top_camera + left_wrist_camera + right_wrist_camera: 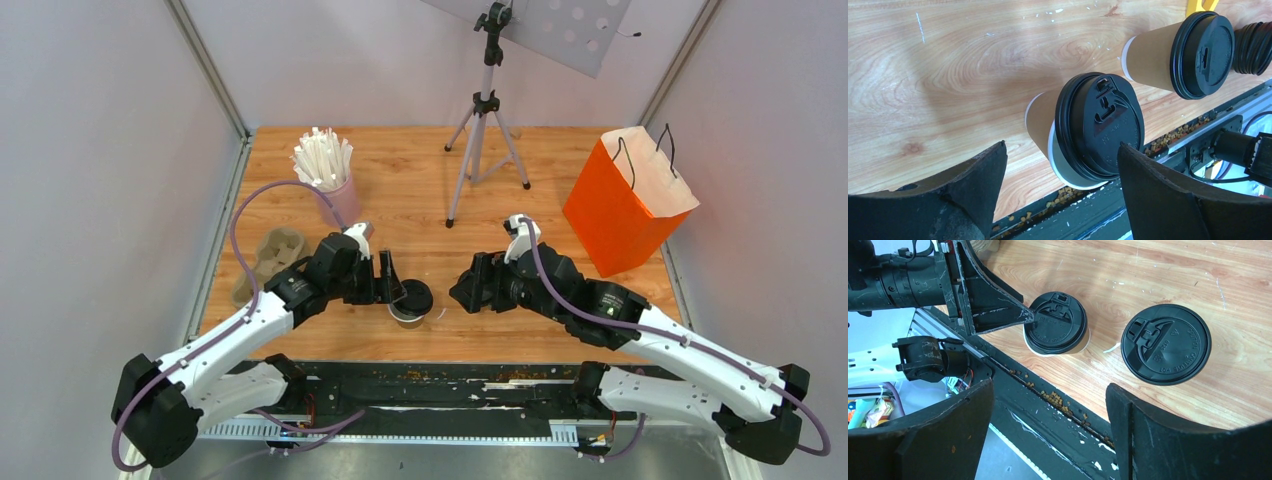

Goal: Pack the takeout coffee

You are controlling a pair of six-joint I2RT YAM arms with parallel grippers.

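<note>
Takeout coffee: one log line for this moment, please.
takeout coffee: upright | black lid: on it, askew, white rim showing | left end effector: open, straddling lid | right end effector: open, empty

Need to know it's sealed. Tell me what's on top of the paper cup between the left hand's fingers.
A black lid covers the cup, with the cup's white rim peeking out along one edge. The lid hides whatever is inside.

Open tabletop (555,160) between tripod (485,103) and bag (615,215)
</note>
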